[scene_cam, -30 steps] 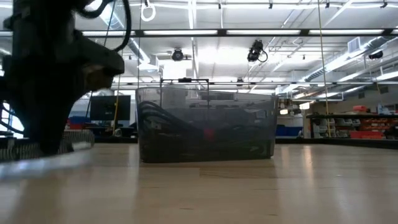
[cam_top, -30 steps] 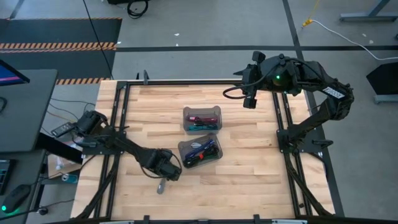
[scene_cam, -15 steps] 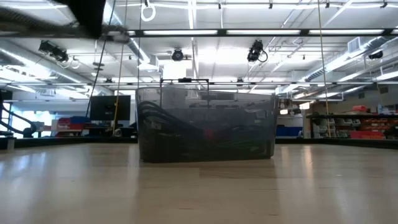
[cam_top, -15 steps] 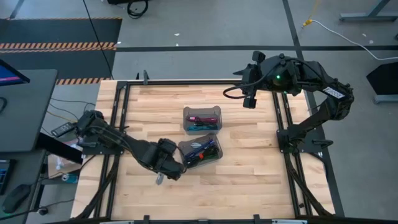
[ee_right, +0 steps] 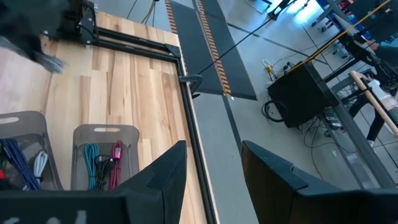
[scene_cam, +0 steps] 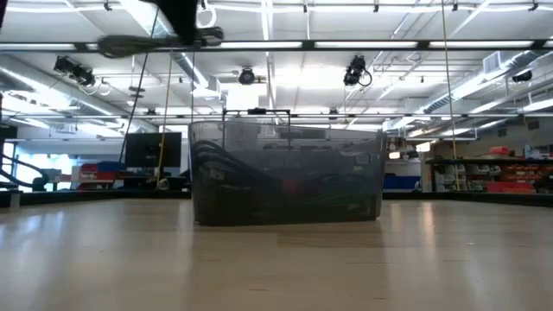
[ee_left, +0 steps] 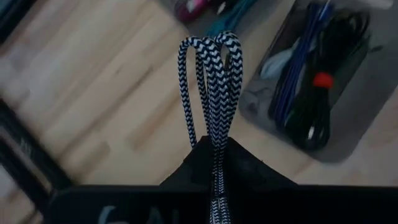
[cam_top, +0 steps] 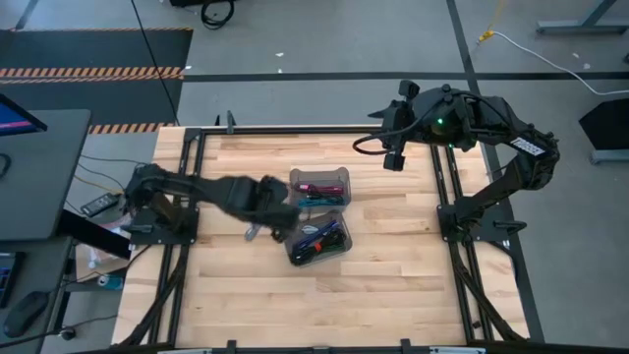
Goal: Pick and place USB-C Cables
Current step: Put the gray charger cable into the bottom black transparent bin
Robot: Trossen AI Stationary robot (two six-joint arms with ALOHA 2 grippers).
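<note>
Wooden counter (cam_top: 393, 246), black frame rails on both sides; workshop floor with hazard striping beyond.

Item 1. Two grey bins at mid-counter. Far bin (cam_top: 319, 187) holds a maroon cable (cam_top: 316, 185) and a teal cable (cam_top: 316, 200). Near bin (cam_top: 316, 239), set askew, holds a purple cable (cam_top: 316, 229), a black cable (cam_top: 329, 244) with a red band, and a pale one. From counter height the near bin (scene_cam: 287, 173) fills the middle, with dark coils and a red spot inside.

Item 2. Left hand (cam_top: 263, 221), above the counter just beside the near bin's left end, blurred in motion. Clamped together on a black-and-white braided cable (ee_left: 211, 93); its loops stand up from between the fingers, the two bins lying beyond them in the left wrist view. A short grey end hangs under the hand in the high view.

Item 3. Right hand (ee_right: 208, 168), fingers apart and empty, parked high over the far right of the counter. Idle.

Change noted: a second ago the left hand was low at the counter's near-left, with the cable on the wood. It has since lifted and swung toward the bins, cable in its grip.

Meaning: pick judged complete; carry under way. Remaining: bring the hand over a bin, lower, release. Which bin is intended cannot be told.
</note>
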